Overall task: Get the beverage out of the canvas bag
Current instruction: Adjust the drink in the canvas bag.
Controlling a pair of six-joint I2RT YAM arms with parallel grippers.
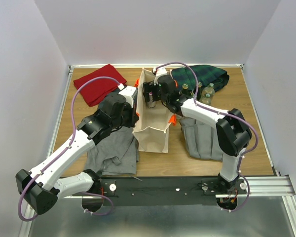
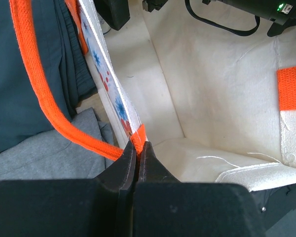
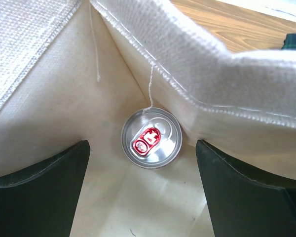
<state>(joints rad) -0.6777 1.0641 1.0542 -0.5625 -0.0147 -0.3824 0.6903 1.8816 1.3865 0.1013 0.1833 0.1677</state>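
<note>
the right tool [image 3: 143, 192] is hanging spread wide inside the tall beige canvas bag with orange webbing handles [image 1: 153, 136], its two dark fingers [image 3: 39, 190] standing either side of a silver aluminium beverage can with a red pull tab [image 3: 151, 138] that is standing upright on the bag's floor, tucked into a corner under a sagging fold of the wall. the left tool [image 2: 137, 158] is clenching the bag's rim where the orange handle [image 2: 44, 98] is stitched on, holding that long wall out so the mouth is staying open. to do this step well, the right arm would probably need to be lowering straight down with the can centred between the fingers, keeping the far finger clear of the drooping canvas so that no cloth is getting pinched along with the metal, and closing on the smooth round body below the rim, not on the lid. the left grip should be holding taut while the can is rising. the canvas is looking coarse, woven and limp, with loose threads at the seams; the can is hard, slick and cylindrical, likely to slip under a light squeeze. the wooden tabletop [image 1: 153, 168] beneath is lying flat.
</note>
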